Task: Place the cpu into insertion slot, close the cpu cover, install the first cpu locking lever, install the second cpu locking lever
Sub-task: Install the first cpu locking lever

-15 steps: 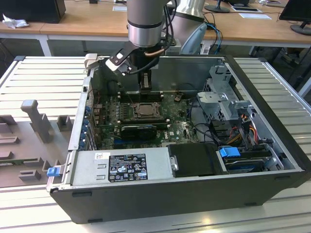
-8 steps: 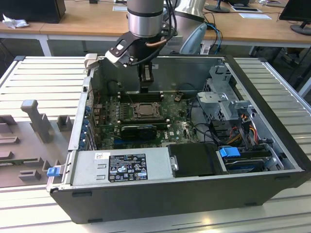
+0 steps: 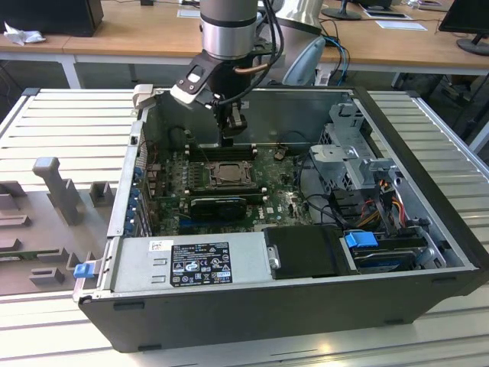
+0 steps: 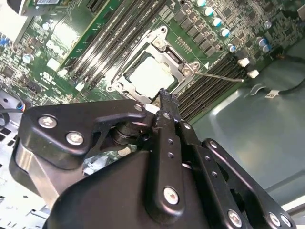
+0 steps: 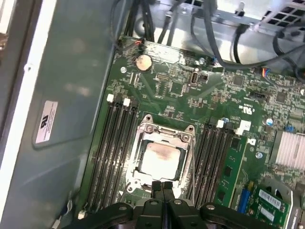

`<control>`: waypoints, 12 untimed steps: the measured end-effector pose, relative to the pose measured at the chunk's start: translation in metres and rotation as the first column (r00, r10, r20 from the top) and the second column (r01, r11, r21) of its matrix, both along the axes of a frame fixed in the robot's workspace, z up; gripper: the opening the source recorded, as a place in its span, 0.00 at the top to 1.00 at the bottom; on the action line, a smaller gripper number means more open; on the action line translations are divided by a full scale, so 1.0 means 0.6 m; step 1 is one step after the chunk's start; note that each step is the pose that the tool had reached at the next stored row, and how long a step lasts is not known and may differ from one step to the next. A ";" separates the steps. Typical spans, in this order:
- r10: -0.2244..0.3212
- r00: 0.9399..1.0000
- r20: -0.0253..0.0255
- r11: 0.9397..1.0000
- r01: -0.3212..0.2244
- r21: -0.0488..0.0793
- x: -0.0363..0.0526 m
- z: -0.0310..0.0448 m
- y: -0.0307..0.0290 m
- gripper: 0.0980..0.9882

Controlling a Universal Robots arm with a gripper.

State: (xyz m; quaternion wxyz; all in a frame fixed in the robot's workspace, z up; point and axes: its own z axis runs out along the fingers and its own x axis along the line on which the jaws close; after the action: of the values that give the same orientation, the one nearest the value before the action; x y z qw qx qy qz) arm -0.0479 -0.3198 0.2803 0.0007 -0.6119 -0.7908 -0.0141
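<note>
The cpu (image 5: 159, 157) lies flat in the insertion slot (image 3: 229, 174) of the green motherboard, its pale metal top showing in both wrist views (image 4: 150, 76). The cpu cover (image 5: 164, 130) lies down around it as a grey frame (image 4: 169, 52). A thin wire lever (image 4: 221, 77) sticks out from one corner of the slot toward the case wall. My gripper (image 5: 162, 187) hovers just above one edge of the slot, fingers pressed together and shut on nothing (image 4: 167, 97). In the exterior view the gripper (image 3: 231, 138) hangs inside the open case, over the slot.
Long black memory slots (image 5: 114, 143) run along both sides of the slot. The grey case wall (image 5: 71, 95) stands close by. Cables (image 3: 321, 206) and a drive cage (image 3: 351, 153) fill the exterior view's right; a power supply (image 3: 191, 264) sits at the front.
</note>
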 end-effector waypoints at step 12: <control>0.244 0.970 0.000 0.970 -0.244 0.000 0.000 0.000 0.0000 0.99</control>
State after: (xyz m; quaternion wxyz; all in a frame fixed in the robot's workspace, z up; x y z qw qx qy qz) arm -0.0479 -0.3198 0.2800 0.0025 -0.5099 -0.8601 -0.0139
